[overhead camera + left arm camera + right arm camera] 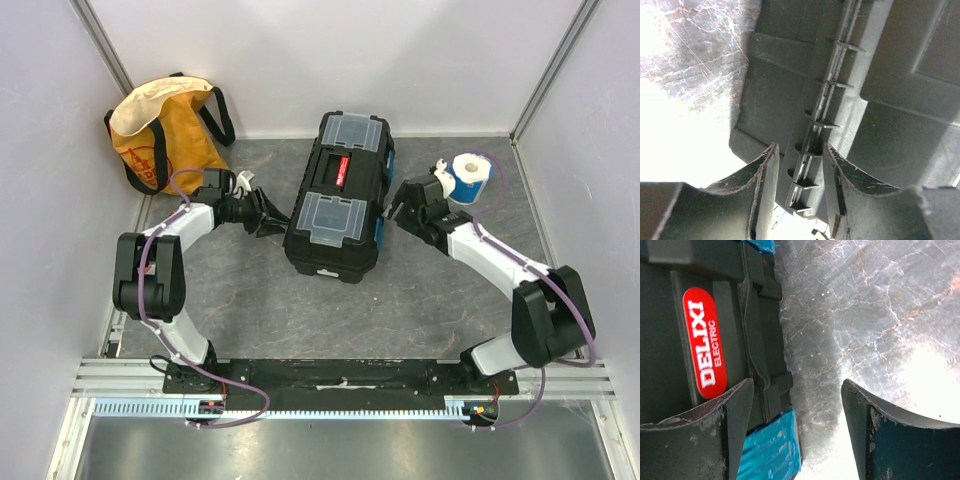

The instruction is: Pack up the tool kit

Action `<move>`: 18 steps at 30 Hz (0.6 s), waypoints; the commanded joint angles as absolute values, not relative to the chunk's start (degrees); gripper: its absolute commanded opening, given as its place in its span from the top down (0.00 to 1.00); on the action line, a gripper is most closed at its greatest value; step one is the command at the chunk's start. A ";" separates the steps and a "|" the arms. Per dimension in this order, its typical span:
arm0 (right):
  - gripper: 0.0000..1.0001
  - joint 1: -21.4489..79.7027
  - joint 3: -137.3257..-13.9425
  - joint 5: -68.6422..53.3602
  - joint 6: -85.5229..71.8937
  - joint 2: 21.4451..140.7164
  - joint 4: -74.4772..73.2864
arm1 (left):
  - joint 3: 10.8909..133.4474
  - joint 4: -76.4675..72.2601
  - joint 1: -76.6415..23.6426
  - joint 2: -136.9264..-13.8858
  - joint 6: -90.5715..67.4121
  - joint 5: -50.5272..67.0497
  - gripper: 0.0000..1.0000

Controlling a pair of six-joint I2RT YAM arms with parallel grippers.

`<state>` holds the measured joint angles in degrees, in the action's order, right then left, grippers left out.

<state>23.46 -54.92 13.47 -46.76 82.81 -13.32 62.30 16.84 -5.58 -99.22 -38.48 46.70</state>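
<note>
The tool kit (pixel 338 195) is a large black toolbox lying lid-up in the middle of the table, with two clear-lidded compartments and a red-marked handle on top. My left gripper (pixel 272 218) is at its left side; in the left wrist view the gripper (pixel 800 147) is open, its fingers either side of the ribbed hinge seam on the box's wall (pixel 900 75). My right gripper (pixel 396 210) is at the box's right side; in the right wrist view it (pixel 796 385) is open and empty, one finger over a blue latch (pixel 772 450) beside the red label (pixel 704 342).
A yellow-orange fabric bag (pixel 160 130) with black straps stands at the back left against the wall. A white roll in a blue wrapper (pixel 468 175) stands right of the box, just behind my right gripper. White walls close in the back and both sides.
</note>
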 commanded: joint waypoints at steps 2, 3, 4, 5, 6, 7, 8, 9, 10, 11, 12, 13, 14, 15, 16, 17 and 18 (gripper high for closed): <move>0.21 23.55 -60.64 -1.81 -41.75 90.77 -6.34 | 59.51 18.90 -6.59 -93.78 -35.68 52.64 0.52; 0.21 23.38 -60.99 -4.63 -41.40 92.01 -5.28 | 59.15 18.72 -6.85 -93.34 -35.68 52.73 0.52; 0.21 23.47 -61.26 -6.66 -41.05 93.24 -3.71 | 58.72 18.46 -7.20 -92.99 -35.51 53.00 0.51; 0.21 23.47 -61.78 -8.16 -40.70 94.21 -3.00 | 58.19 17.93 -7.64 -92.47 -35.51 53.09 0.50; 0.21 23.55 -62.57 -8.78 -40.17 95.00 -2.81 | 57.57 17.49 -7.91 -92.20 -35.77 52.91 0.50; 0.20 23.47 -63.10 -9.14 -39.56 95.71 -2.46 | 57.22 17.32 -7.91 -91.76 -36.12 52.65 0.50; 0.20 23.38 -63.71 -9.14 -39.29 96.15 -2.90 | 56.87 17.05 -8.00 -91.58 -36.21 52.30 0.50; 0.20 23.20 -64.07 -8.79 -39.20 96.07 -2.99 | 56.87 17.40 -8.00 -91.23 -36.38 51.16 0.50; 0.20 23.03 -64.25 -8.35 -39.03 95.80 -3.34 | 57.13 17.92 -8.00 -90.88 -36.04 49.41 0.50; 0.20 22.94 -64.77 -6.26 -38.85 95.02 -4.82 | 57.65 19.06 -8.00 -90.44 -35.69 47.57 0.49; 0.20 22.77 -65.21 -3.89 -38.67 94.23 -6.92 | 58.53 20.64 -7.74 -89.92 -35.34 44.42 0.48; 0.20 22.42 -65.48 -1.69 -38.32 93.00 -8.68 | 59.49 22.48 -7.39 -89.39 -34.98 40.82 0.47; 0.19 21.89 -66.00 -0.36 -38.23 91.86 -11.31 | 60.20 23.89 -7.03 -88.43 -34.89 37.74 0.45; 0.18 21.45 -66.27 3.30 -37.80 90.54 -14.03 | 60.81 25.65 -6.34 -87.29 -35.33 33.88 0.42; 0.17 20.92 -66.53 6.04 -37.10 88.79 -16.32 | 61.08 26.97 -5.55 -85.97 -35.59 30.79 0.40; 0.16 20.40 -66.88 9.02 -36.39 87.38 -18.78 | 61.52 28.03 -4.67 -84.74 -35.68 27.63 0.38; 0.14 19.78 -66.97 11.75 -35.43 85.01 -21.07 | 61.87 29.52 -3.79 -83.07 -35.68 24.55 0.36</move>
